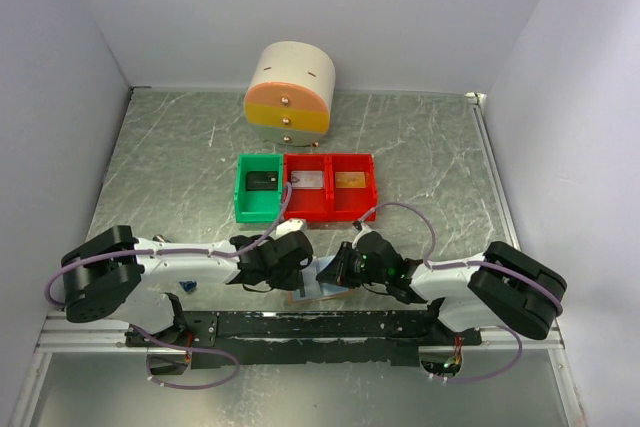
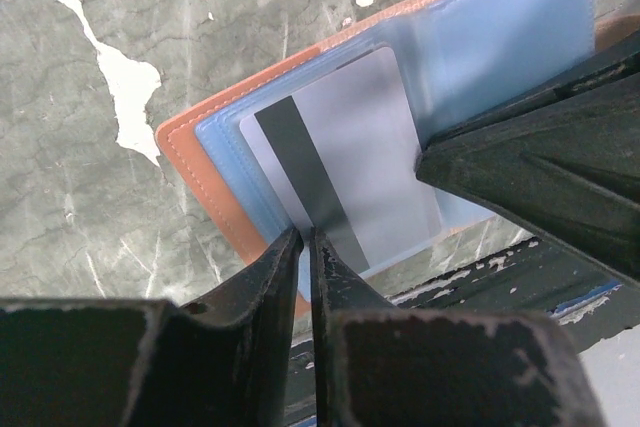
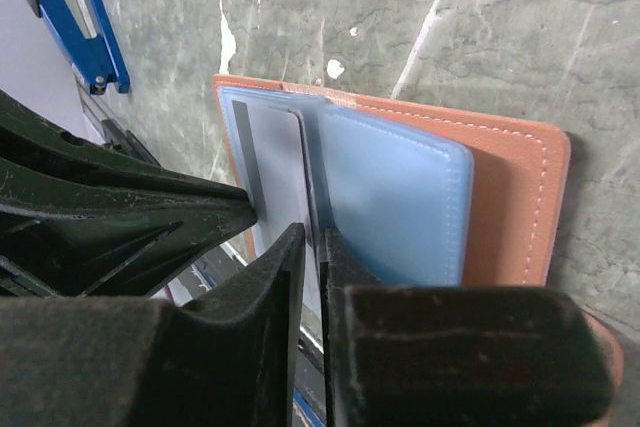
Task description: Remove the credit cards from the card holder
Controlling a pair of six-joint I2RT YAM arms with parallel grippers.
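Round drawer unit [image 1: 289,93] behind green bin [image 1: 243,194] and red bins [image 1: 328,211]; blue gadget [image 1: 186,286] on marble table [image 1: 430,147].

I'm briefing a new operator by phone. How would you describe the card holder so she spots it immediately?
On the grey marbled table, come forward from the row of green and red bins to the near edge. The card holder sits open there. Unlike the boxy bins, it is a thin tan-brown wallet lined with pale blue pockets, one showing a silvery credit card with a dark stripe.
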